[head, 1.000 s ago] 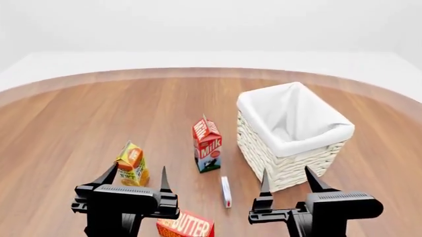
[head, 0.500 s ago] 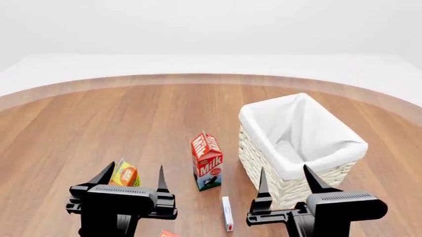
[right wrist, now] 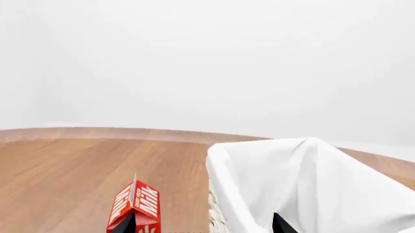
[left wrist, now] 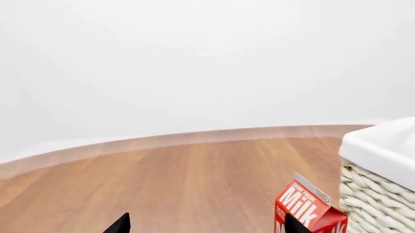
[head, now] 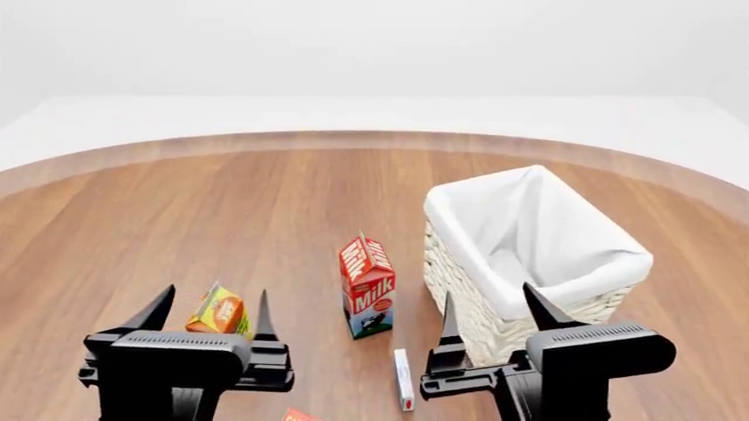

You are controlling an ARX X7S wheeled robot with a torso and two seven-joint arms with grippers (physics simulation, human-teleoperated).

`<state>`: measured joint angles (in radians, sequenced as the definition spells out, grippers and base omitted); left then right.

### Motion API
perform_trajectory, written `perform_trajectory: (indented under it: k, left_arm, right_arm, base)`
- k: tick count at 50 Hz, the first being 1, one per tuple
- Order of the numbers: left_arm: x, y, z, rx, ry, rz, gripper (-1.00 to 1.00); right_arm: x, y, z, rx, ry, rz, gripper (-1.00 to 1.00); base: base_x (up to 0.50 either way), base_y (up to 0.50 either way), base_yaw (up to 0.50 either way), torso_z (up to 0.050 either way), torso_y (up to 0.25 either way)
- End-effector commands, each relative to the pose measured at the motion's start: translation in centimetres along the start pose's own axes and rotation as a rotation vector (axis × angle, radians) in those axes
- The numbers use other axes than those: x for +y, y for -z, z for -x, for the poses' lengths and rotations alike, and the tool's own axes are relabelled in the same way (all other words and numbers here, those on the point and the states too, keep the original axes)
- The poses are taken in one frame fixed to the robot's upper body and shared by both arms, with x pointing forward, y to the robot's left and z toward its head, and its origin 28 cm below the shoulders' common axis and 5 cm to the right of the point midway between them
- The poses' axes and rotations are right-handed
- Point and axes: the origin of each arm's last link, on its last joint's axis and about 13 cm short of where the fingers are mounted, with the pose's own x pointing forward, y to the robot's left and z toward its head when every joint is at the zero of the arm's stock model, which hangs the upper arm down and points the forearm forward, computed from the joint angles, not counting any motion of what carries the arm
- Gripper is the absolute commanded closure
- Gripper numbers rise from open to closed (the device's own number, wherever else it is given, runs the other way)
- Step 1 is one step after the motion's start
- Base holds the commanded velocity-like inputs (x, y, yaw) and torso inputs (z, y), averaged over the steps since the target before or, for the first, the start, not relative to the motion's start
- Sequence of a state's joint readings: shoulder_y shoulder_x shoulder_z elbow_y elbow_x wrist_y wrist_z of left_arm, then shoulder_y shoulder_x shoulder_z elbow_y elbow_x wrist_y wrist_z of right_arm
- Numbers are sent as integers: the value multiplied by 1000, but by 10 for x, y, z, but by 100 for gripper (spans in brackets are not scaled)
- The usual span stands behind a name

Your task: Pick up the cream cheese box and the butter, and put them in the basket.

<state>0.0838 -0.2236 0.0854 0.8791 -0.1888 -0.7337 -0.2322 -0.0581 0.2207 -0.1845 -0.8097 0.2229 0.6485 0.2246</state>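
Here the basket point(head: 532, 254) serves as the landmark: a squarish container of pale woven wicker, its smooth white cloth liner folded over the rim, standing on a round wooden table point(head: 175, 219) with visible plank grain. Just to the robot's left of the basket stands the milk carton point(head: 367, 285), an upright gable-topped red-and-white box; in the right wrist view the same carton point(right wrist: 135, 206) appears beside the liner's draped edge point(right wrist: 259, 194), and in the left wrist view it point(left wrist: 304, 211) stands close against the wicker wall point(left wrist: 379, 194). The cream cheese box point(head: 403, 377), a thin flat white slab with a red end, lies on the wood nearer the robot than the basket's front corner and just in front of the milk carton. Farther to the left of the basket, beyond the milk carton, sits a small orange-and-yellow juice carton point(head: 220, 311), tilted. Only a red-orange corner of the butter point(head: 298, 414) shows at the lower edge of the head view, near the robot and well apart from the basket. The left gripper point(head: 206, 314) and right gripper point(head: 492, 309) are both held level above the table, matt black, their pointed fingers spread wide and aimed forward; neither holds anything, and the right one hovers in front of the basket's near wall.
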Motion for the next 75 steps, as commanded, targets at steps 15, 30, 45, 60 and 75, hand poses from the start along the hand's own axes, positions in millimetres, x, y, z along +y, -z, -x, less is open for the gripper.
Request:
perform_trajectory:
  k: [15, 30, 45, 60, 75]
  left_arm:
    - [9, -10, 8, -13, -45, -17, -100]
    - [11, -11, 9, -16, -58, -26, -100]
    - [11, -11, 10, -19, -61, -23, -100]
    - [12, -10, 9, -20, -61, -24, -100]
    - [12, -11, 10, -21, -63, -25, -100]
  right_arm:
    - [17, -22, -16, 132, 1, 116, -100]
    - [28, -26, -28, 328, -43, 174, -100]
    - [34, -23, -39, 485, -89, 152, -100]
    - [42, -18, -52, 596, -117, 142, -100]
    - [45, -11, -73, 665, -91, 126, -100]
  base:
    - [0, 0, 0, 0, 0]
    - [0, 0, 0, 0, 0]
    - [0, 0, 0, 0, 0]
    - [0, 0, 0, 0, 0]
    - [0, 0, 0, 0, 0]
